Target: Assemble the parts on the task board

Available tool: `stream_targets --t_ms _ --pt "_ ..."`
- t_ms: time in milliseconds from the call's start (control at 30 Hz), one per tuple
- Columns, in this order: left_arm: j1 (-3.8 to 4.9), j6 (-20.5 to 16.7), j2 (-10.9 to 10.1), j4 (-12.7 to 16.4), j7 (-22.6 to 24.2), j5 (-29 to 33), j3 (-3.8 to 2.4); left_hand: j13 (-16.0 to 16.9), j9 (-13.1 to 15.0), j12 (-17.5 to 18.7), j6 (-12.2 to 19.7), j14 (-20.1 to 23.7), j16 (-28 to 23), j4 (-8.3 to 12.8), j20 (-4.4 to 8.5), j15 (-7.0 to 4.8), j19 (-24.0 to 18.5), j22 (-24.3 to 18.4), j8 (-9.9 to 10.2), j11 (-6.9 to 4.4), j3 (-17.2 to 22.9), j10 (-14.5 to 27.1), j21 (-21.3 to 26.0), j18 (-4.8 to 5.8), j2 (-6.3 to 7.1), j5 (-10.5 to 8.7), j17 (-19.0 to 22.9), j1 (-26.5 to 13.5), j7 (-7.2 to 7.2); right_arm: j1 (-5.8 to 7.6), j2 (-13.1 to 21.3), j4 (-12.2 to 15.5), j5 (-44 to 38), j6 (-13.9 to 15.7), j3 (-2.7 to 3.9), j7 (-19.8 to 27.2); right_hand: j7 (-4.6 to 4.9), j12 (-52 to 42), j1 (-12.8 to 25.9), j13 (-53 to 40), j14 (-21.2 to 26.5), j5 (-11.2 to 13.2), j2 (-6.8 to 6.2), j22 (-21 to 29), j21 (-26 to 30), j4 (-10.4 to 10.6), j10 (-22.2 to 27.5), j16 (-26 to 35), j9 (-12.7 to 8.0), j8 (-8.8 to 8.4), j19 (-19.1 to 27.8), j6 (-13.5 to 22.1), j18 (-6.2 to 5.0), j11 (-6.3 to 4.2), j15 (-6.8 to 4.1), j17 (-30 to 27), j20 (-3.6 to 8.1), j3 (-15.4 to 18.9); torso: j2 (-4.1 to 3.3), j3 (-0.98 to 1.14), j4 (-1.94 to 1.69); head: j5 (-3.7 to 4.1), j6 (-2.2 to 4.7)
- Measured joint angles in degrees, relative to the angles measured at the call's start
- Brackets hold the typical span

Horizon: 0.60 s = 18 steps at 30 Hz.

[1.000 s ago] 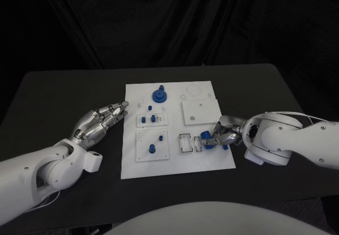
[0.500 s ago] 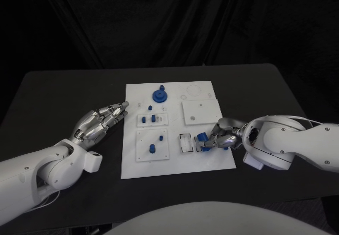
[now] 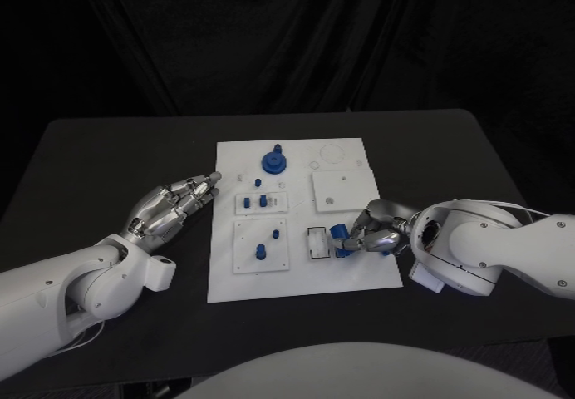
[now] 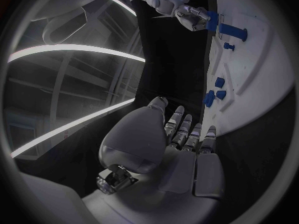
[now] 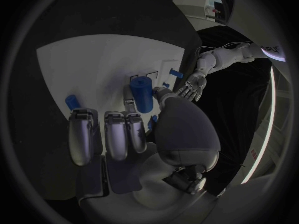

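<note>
The right robot hand [image 3: 369, 229] lies low over the near right part of the white task board [image 3: 300, 278], its white arm reaching in across the black bench [image 3: 108, 158] with the wrist bent toward the board's middle. Its fingers are curled round a blue cylindrical part [image 5: 142, 95], which the right wrist view shows held between the thumb and the other fingers, one end pointing out past the fingertips toward a small framed slot [image 3: 316, 242] on the board. A second short blue piece [image 5: 73, 102] lies on the board just beside the outermost finger in that view. The left robot hand [image 3: 174, 208] is held in the air beside the board's left edge, palm down and flat, fingers straight and slightly apart, holding nothing; its fingertips reach near the board's edge without clearly touching it. The left forearm runs back toward the near left corner of the bench. On the board, a large blue round part with a knob [image 3: 274, 161] stands near the far edge, a cluster of small blue pegs [image 3: 253, 201] sits in a square plate left of centre, and two more blue pegs [image 3: 265, 243] stand in the plate nearer the robot. A plain white square plate [image 3: 341, 188] lies on the right, just beyond the right robot hand's fingers.
</note>
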State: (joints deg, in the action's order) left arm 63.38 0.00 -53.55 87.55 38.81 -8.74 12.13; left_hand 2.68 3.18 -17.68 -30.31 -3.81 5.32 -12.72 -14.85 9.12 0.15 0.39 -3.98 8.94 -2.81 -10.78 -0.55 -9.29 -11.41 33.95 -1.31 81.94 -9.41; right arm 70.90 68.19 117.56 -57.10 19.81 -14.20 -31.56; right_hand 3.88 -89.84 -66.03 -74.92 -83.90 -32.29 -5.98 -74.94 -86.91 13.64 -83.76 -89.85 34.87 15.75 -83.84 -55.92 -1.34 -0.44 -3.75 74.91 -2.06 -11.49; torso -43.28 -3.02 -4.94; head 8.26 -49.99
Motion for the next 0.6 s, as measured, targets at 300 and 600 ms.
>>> stream_targets --t_ms 300,600 --pt "0.00 0.04 0.00 -0.01 0.01 0.00 0.00 0.00 0.00 0.00 0.00 0.00 0.00 0.00 -0.41 0.00 0.00 0.00 0.00 0.21 0.32 0.21 0.00 -0.01 0.00 0.23 -0.05 0.00 0.00 0.00 -1.15 0.26 -0.05 0.97 0.00 0.10 0.03 0.00 0.72 0.01 0.00 1.55 0.74 0.01 0.00 0.00 0.00 0.00 0.02 0.28 0.00 0.02 0.00 -0.01 0.00 0.00 0.00 0.00 0.01 -0.04 -0.03 -0.02 0.00" --pt "-0.01 0.11 -0.02 0.00 0.01 0.00 0.00 0.00 0.00 0.00 0.01 -0.01 0.21 0.30 -0.44 0.01 0.02 0.00 0.00 0.21 0.67 0.21 0.00 -0.01 0.00 0.28 -0.05 0.00 0.01 0.00 -2.66 0.10 1.19 1.32 0.01 0.08 -0.08 0.00 1.39 0.01 0.07 3.57 1.86 0.01 0.38 0.25 0.00 0.00 -0.01 0.62 0.00 0.17 -0.01 0.00 0.07 0.00 0.00 -0.25 0.01 -0.02 -0.02 0.06 0.00"
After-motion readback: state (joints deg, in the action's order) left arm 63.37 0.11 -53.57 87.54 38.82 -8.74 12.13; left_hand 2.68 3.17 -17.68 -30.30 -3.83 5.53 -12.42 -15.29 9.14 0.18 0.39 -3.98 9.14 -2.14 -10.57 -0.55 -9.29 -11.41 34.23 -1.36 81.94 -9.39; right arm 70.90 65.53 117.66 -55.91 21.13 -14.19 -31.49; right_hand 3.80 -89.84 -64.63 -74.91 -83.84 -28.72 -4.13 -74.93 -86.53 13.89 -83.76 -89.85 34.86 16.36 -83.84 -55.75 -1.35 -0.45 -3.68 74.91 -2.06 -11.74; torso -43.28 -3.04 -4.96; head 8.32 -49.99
